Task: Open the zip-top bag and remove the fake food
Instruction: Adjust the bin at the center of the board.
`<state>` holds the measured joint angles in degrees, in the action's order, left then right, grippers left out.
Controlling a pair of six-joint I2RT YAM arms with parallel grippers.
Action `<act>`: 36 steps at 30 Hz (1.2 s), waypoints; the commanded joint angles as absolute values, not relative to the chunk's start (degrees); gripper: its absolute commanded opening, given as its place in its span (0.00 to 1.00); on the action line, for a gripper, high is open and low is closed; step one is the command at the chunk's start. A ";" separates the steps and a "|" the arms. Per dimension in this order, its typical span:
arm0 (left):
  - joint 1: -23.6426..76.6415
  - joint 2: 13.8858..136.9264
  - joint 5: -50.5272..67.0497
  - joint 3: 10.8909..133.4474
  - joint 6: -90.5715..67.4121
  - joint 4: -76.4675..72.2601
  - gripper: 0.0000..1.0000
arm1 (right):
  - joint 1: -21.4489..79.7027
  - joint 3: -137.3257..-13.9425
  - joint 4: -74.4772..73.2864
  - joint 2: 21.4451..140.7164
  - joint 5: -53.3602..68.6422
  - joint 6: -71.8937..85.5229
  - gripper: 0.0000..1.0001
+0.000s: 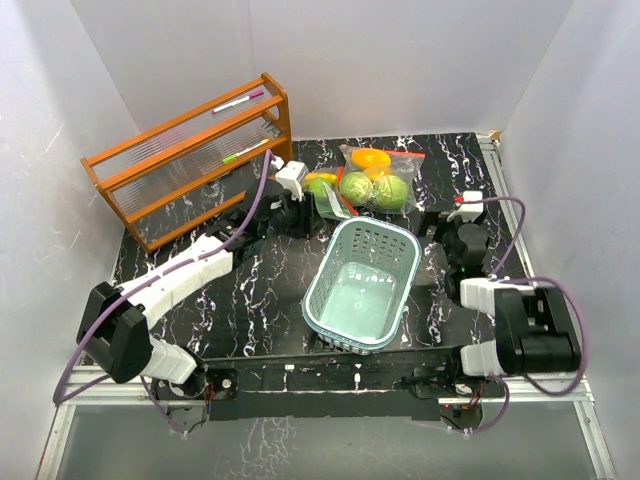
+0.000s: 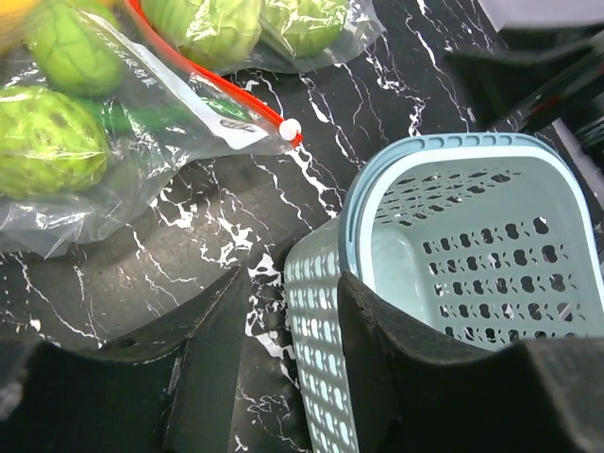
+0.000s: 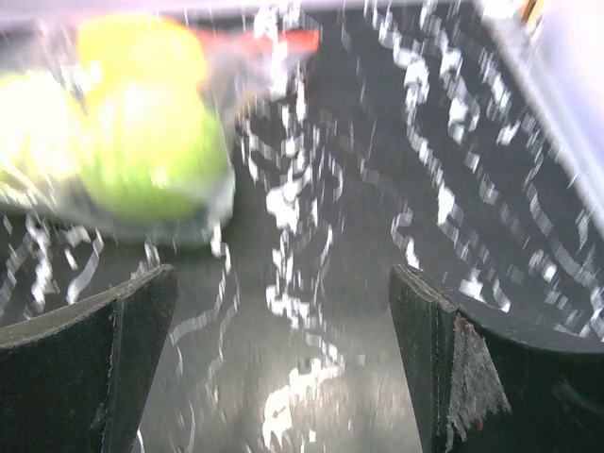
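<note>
Opening step is just beginning, I judge: left jaws are standing half-narrowed, empty, zip-top bag holding fake food lying ahead-left of them; right jaws are gaping wide, empty; next move is calling for pinching slider.

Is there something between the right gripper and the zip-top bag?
Nothing visible. Only bare marbled table lies between the open right gripper and the zip-top bag, which is ahead to its left. The teal basket stands aside, off that line.
</note>
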<state>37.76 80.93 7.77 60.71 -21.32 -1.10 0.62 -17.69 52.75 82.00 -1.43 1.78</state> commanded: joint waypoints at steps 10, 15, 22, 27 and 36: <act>45.00 77.05 1.08 59.62 -16.76 0.14 0.41 | 0.52 -36.52 21.37 62.00 -3.73 13.13 0.99; 47.03 78.08 -0.12 60.02 -16.89 1.23 0.38 | 0.26 -37.52 13.25 57.29 -19.68 21.75 0.99; 48.91 82.30 -3.86 61.99 -15.14 3.55 0.17 | 0.26 -46.81 0.38 55.24 -9.55 22.11 0.99; 50.00 85.53 -4.38 63.53 -15.41 3.52 0.10 | 0.26 -47.44 -4.43 55.42 -7.55 20.96 0.99; 50.81 89.41 -6.20 68.20 -17.10 3.87 0.00 | 0.24 -49.61 -8.30 58.38 5.92 20.59 0.99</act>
